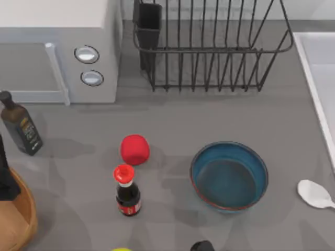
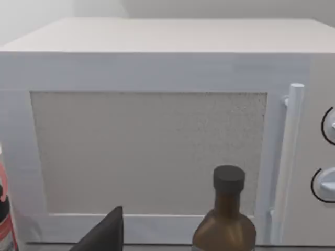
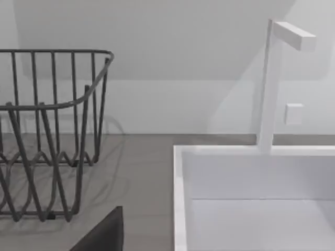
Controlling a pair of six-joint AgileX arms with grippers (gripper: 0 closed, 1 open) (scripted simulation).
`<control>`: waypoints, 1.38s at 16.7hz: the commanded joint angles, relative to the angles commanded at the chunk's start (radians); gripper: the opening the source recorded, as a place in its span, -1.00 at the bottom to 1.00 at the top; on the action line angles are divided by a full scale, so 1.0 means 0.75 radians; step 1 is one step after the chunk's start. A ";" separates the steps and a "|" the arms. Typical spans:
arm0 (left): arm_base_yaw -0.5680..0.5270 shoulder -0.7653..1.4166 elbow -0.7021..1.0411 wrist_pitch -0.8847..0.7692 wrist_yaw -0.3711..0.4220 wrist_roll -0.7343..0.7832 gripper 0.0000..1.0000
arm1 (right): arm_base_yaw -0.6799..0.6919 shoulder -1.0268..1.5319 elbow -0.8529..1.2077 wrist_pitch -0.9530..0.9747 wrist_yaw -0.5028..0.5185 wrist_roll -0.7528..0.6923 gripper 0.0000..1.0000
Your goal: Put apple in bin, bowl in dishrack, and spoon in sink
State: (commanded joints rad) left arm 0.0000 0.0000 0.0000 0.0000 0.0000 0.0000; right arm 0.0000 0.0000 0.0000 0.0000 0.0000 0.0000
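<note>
Left gripper (image 1: 6,178) low at the table's left edge, over the rim of the bin (image 1: 29,209), wrist camera facing the microwave (image 1: 57,47); whether released or clenched, cannot tell. Right gripper (image 1: 202,246) out of the top view, off to the right by the sink, wrist camera facing the dishrack (image 3: 47,130) and the sink (image 3: 251,198) with its white faucet (image 3: 269,83); grip state likewise impossible to tell. Nothing seen held by either. Outward from the left gripper: apple (image 1: 135,149) on the bare tabletop near the middle, well apart from the bin, just behind a red-capped sauce bottle (image 1: 126,191). Bowl upright and empty on the table, to the right of the apple, in front of the dishrack and apart from it. Spoon (image 1: 315,193) flat on the table at the right edge, beside the bowl, near the front of the sink but outside it. Judged progress: none of the three placements done; apple, bowl and spoon all left to move. Labelling: dark oil bottle (image 1: 21,128) with a yellowish label, sauce bottle with a red one, writing on both too small to read; two round microwave knobs without legible marks.
</note>
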 joint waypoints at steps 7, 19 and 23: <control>-0.054 0.197 0.160 -0.102 -0.001 0.076 1.00 | 0.000 0.000 0.000 0.000 0.000 0.000 1.00; -0.400 1.528 1.237 -0.785 -0.010 0.576 1.00 | 0.000 0.000 0.000 0.000 0.000 0.000 1.00; -0.527 2.022 1.631 -1.045 -0.011 0.759 1.00 | 0.000 0.000 0.000 0.000 0.000 0.000 1.00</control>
State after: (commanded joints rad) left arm -0.3956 1.5164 1.2229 -0.7837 -0.0084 0.5691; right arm 0.0000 0.0000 0.0000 0.0000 0.0000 0.0000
